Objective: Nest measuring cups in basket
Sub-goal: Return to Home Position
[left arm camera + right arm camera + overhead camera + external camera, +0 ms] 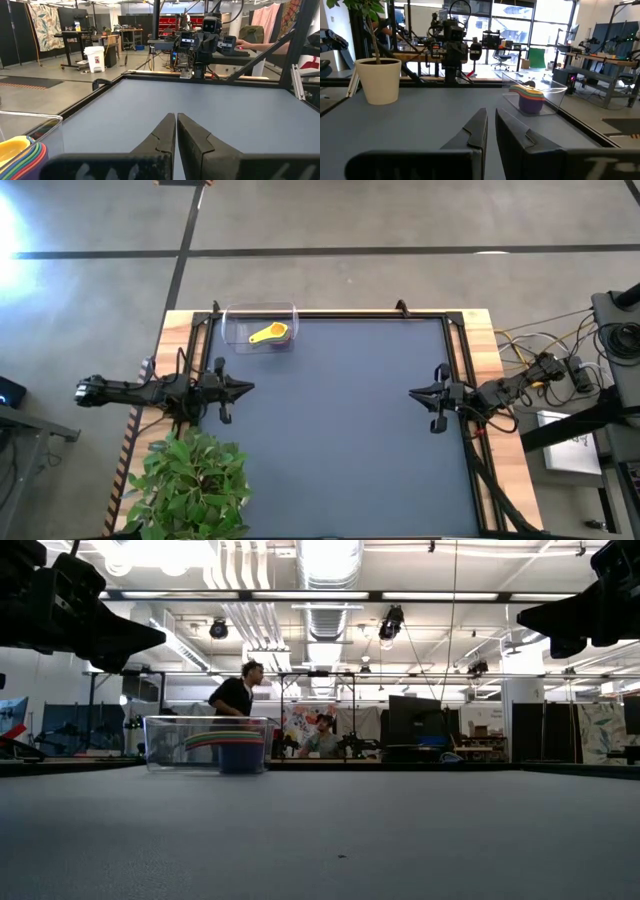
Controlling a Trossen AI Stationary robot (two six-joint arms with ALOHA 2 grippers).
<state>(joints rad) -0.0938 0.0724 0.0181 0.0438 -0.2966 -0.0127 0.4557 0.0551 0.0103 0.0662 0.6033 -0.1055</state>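
Measuring cups (268, 333) lie, apparently nested, in basket (235, 330) on table (340, 430).

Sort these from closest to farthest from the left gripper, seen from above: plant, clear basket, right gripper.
From the left gripper:
1. The basket, just above it in the picture.
2. The plant, below it, lower left.
3. The right gripper, far across on the right.

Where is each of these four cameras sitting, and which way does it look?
High view: overhead, straight down; both arms, left gripper, right gripper.
Low view: table height, level toward the room; arm parts at top corners.
Left wrist view: on left arm, facing the right arm past own fingers.
Right wrist view: mirrored, facing the left arm.
Shared: all see the clear plastic basket of nested coloured measuring cups.
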